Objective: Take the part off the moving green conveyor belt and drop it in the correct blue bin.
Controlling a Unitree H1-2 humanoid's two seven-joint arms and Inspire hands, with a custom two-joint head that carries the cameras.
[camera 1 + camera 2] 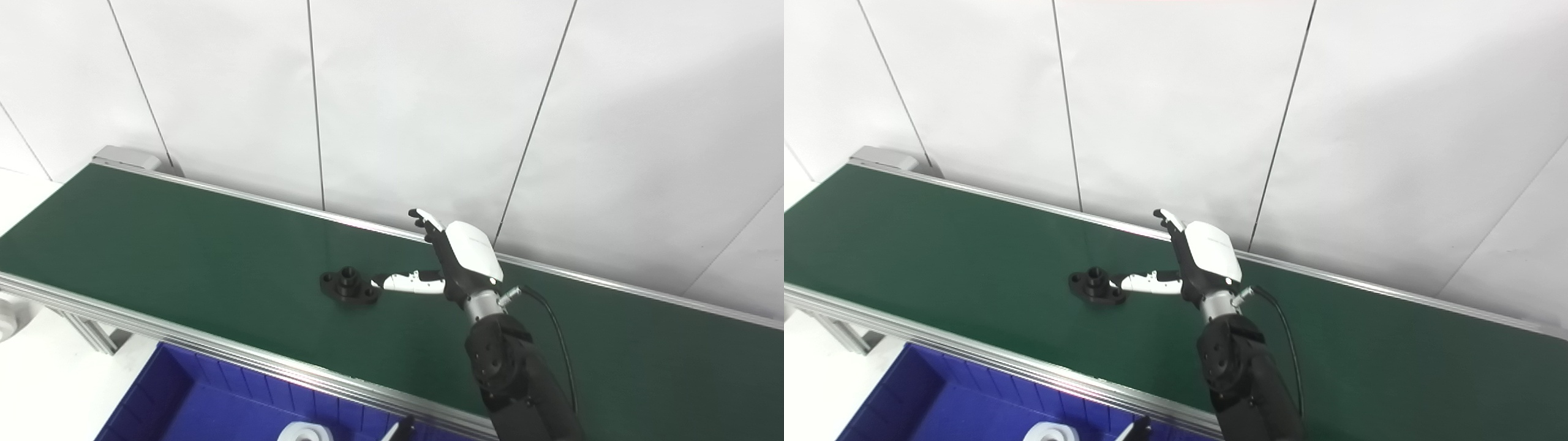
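One black flanged metal part just off open, empty right hand thumb tip; likely miss through green conveyor belt drift.

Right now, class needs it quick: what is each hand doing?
Right hand: open, holding nothing, thumb beside the black part on the conveyor belt.
Left hand: only a fingertip in view, over the blue bin.

Right arm: enters from the bottom edge, dark forearm angled upward.
Right hand: raised, white back facing right, holding nothing.
Fingers: spread, pointing up-left.
Thumb: extended sideways to the left.
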